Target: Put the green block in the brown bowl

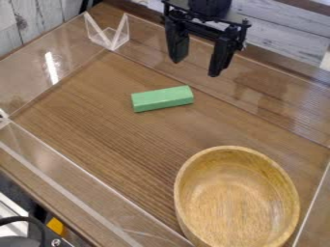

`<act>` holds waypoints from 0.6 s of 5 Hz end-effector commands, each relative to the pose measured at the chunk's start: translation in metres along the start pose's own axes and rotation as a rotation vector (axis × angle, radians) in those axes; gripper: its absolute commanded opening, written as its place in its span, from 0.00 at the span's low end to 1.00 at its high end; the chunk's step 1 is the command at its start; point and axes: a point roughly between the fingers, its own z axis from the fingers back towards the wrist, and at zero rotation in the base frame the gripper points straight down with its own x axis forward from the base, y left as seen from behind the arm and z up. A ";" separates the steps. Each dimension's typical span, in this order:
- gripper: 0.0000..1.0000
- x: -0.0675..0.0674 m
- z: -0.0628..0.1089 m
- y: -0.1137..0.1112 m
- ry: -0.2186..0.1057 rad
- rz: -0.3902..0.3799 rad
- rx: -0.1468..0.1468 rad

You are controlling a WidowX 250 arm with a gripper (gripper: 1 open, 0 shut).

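From my station I look down on a brown wooden tabletop with a visible grain, and I take the round, light-brown wooden bowl as my landmark. Furthest left, level with the bowl's lower part and well apart from it, I see a dark, rounded object with a yellow-orange patch, cut off by my view's edge; I cannot tell what it is. Farther back, up and left of the bowl, stands a clear, angular, open-looking piece with pointed tips.

Next comes the small, flat, rectangular bright green block. It lies on the tabletop, up and left of the bowl and apart from it, its surface plain and matte, its long side slightly slanted, the right end a bit farther back. Bare wood runs between it and the bowl.

To the right of the block and beyond it, my black gripper hangs from the top of my view, its fingers spread apart with a gap between them. Lower right is the bowl itself, shallow and thick-rimmed, far wider than the block.
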 end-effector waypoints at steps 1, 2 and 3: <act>1.00 -0.004 0.002 -0.002 0.012 -0.092 0.014; 1.00 -0.005 -0.009 0.004 0.018 -0.230 0.038; 1.00 -0.003 -0.020 0.012 0.011 -0.340 0.071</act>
